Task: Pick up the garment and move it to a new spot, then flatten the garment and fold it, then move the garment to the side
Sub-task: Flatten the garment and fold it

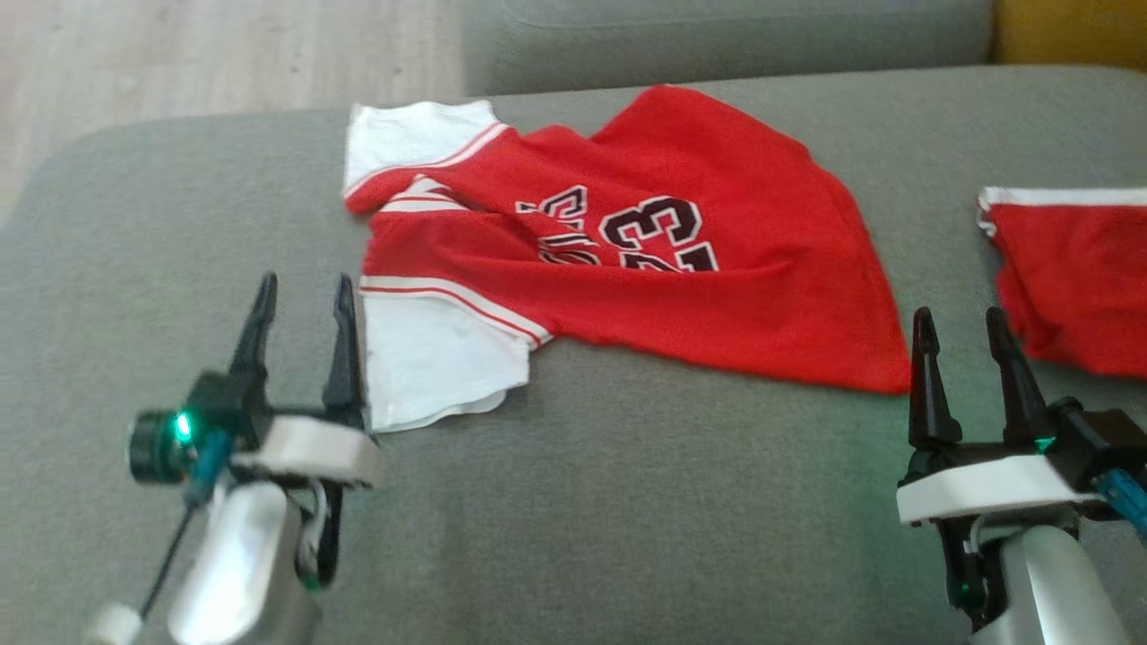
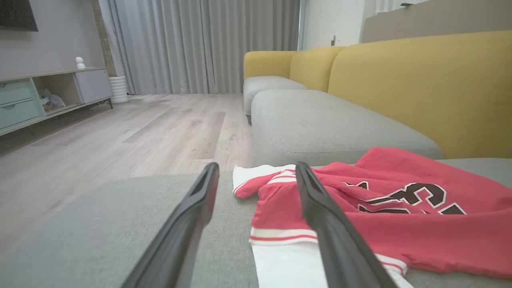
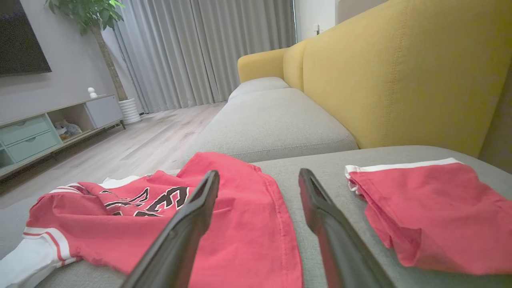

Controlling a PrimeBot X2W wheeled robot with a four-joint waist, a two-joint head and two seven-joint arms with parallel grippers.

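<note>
Hovering wide open, empty: left gripper (image 1: pixel 306 285) and right gripper (image 1: pixel 959 318); jersey (image 1: pixel 681 296) looks soft, light, so pinch its eight-o'clock white sleeve (image 1: pixel 435 358).

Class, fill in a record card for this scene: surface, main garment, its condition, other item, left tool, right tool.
surface: grey sofa cushion
main garment: red jersey with white sleeves, number 23
condition: rumpled, partly folded over, not flat
other item: second red garment, to the robot's right, apart from the jersey
left tool: open, empty, beside a white sleeve
right tool: open, empty, by the jersey's right corner
</note>
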